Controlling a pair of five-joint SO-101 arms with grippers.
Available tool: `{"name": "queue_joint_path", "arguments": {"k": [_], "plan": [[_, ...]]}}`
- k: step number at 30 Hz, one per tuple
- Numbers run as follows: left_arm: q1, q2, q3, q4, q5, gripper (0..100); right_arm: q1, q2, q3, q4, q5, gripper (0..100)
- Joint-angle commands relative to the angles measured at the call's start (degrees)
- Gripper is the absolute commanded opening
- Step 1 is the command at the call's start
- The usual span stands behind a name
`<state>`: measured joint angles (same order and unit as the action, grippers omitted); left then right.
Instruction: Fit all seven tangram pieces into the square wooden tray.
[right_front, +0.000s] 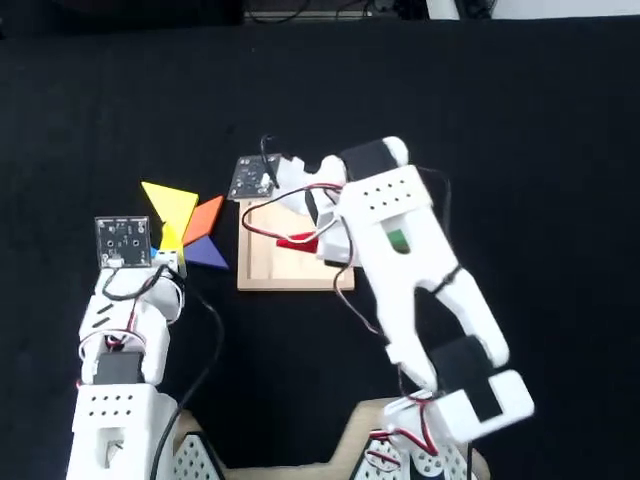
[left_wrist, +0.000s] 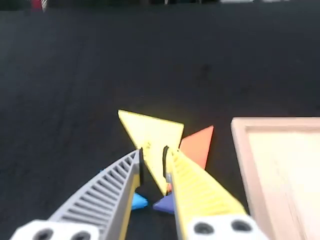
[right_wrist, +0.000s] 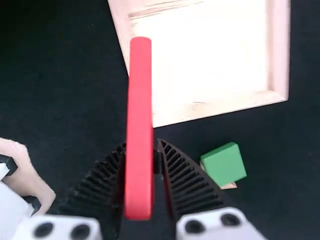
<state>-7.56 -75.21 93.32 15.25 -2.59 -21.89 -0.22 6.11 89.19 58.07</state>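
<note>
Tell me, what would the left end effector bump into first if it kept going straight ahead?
The yellow triangle: the left end effector points forward at a slant, toward its narrow corner, right in front. Whether it already touches the piece is hard to tell.

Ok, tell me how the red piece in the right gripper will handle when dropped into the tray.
The red piece looks rigid: it stands straight on edge in the right gripper with no sag. Thin and flat, it would probably tip flat in the tray rather than stay upright.
</note>
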Motion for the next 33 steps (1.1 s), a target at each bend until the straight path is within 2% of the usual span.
{"name": "queue_joint_path", "arguments": {"k": [1, 8, 13, 15, 20, 23, 33], "plan": [[0.8, -0.6, 0.7, -3.8, -0.6, 9, -0.8, 1.0, -0.6, -0.8, -0.6, 1.1], [0.7, -0.7, 2.4, -6.5, -0.6, 9, -0.4, 1.0, -2.2, -0.5, -1.1, 1.1], [-1.9, -0.7, 2.2, -6.6, 2.8, 6, -0.8, 2.4, 0.0, -1.1, -5.9, 1.1], [-2.8, -0.7, 2.0, -6.6, 3.3, 3, -0.9, 4.0, 1.1, -1.8, -4.0, 1.1], [-2.8, -0.7, 2.0, -6.6, 3.4, 4, -0.9, 8.7, 0.1, -4.5, 1.8, 1.1], [-2.8, -0.7, 2.1, -6.5, 3.5, 4, -1.0, 12.4, -2.9, -8.8, 1.8, 1.1], [-1.5, -0.7, 2.4, -6.6, 3.4, 3, -7.2, 24.4, -10.6, -9.1, 1.8, 1.1]]}}
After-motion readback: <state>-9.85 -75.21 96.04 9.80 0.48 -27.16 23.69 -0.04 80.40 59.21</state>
